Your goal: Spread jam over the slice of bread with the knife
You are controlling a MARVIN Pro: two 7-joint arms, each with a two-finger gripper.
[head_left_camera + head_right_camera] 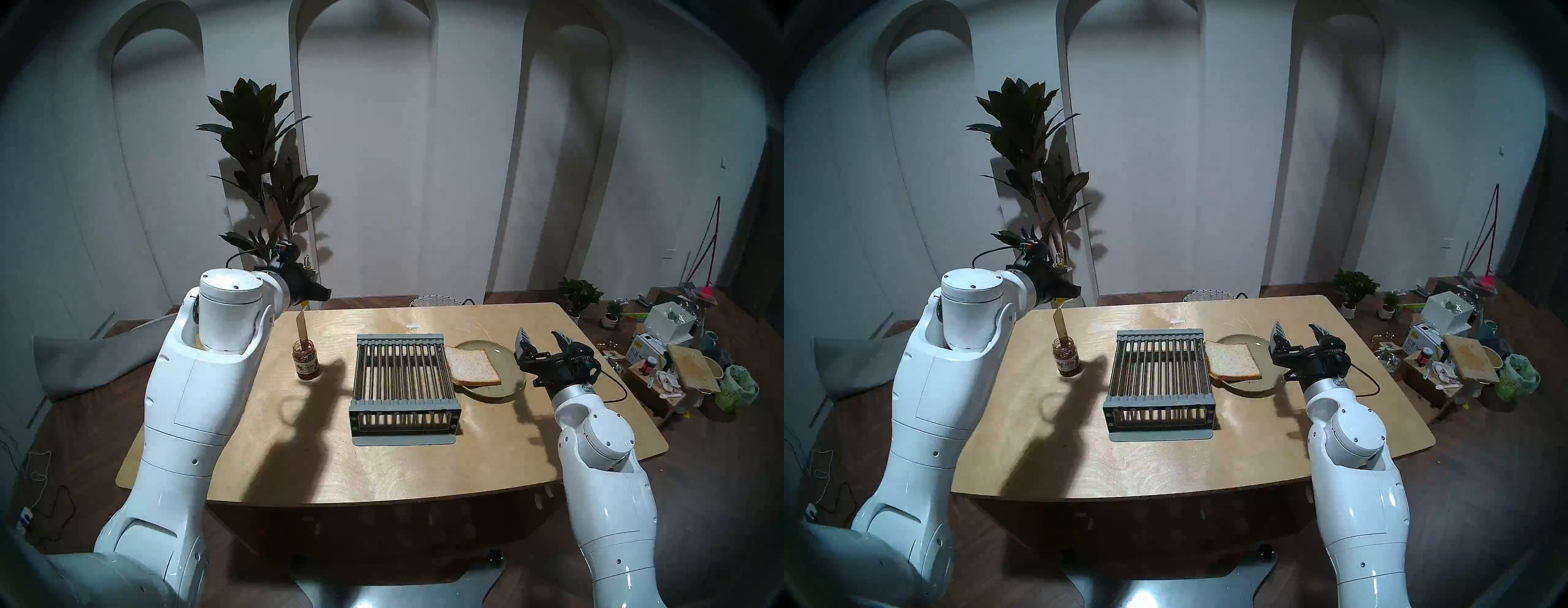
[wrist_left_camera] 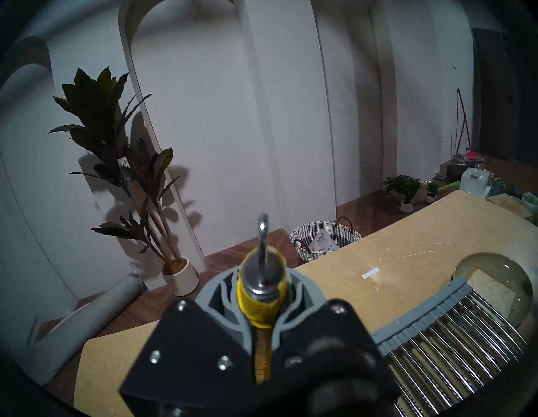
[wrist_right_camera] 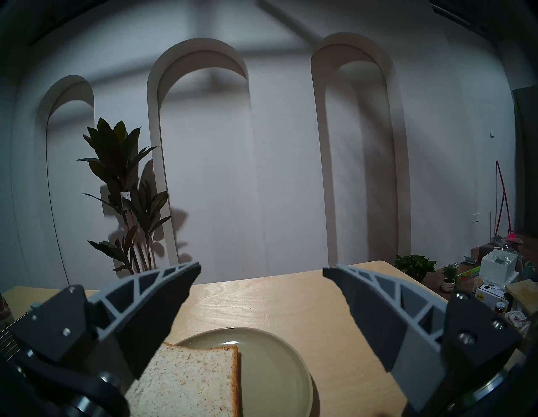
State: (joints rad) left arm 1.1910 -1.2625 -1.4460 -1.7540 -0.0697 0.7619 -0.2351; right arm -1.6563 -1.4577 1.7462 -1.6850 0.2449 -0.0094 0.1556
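Note:
My left gripper (image 1: 312,294) is shut on the knife's yellow handle (image 2: 262,300) and holds it upright, ring end up. The narrow blade (image 1: 302,325) points down into the mouth of the open jam jar (image 1: 306,360), which stands at the table's left. The jam inside looks dark red-brown. The slice of bread (image 1: 473,366) lies bare on the left part of the olive-green plate (image 1: 507,384). My right gripper (image 1: 541,339) is open and empty, hovering just right of the plate. The bread (image 3: 189,381) shows below its spread fingers.
A grey barred rack (image 1: 403,378) stands mid-table between jar and plate, its right edge touching the plate. A woven basket (image 2: 326,241) sits behind the table's far edge. A tall plant (image 1: 259,178) stands behind the left arm. Boxes and clutter (image 1: 679,356) cover the floor at right.

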